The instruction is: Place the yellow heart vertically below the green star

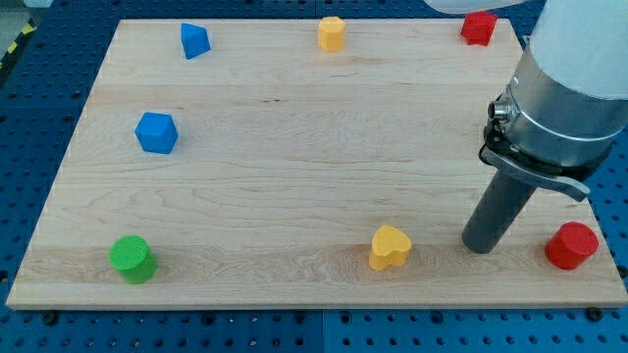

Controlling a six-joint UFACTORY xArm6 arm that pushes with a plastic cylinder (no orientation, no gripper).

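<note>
- My tip [481, 245]: a bare rod with no jaws, holding nothing, resting on the board [294, 147] at lower right.
- Yellow heart [390, 247]: just left of my tip, apart.
- Red cylinder [572, 245]: right of my tip.
- Green block [131, 259]: lower left; its shape is unclear.

Bright, even overhead light, soft short shadows, sharp focus throughout

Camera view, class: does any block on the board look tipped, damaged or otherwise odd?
No block looks damaged or tipped. One oddity: no green star shows; the only green block in view looks round, at the board's bottom left. My tip stands right of the yellow heart, apart from it.
</note>
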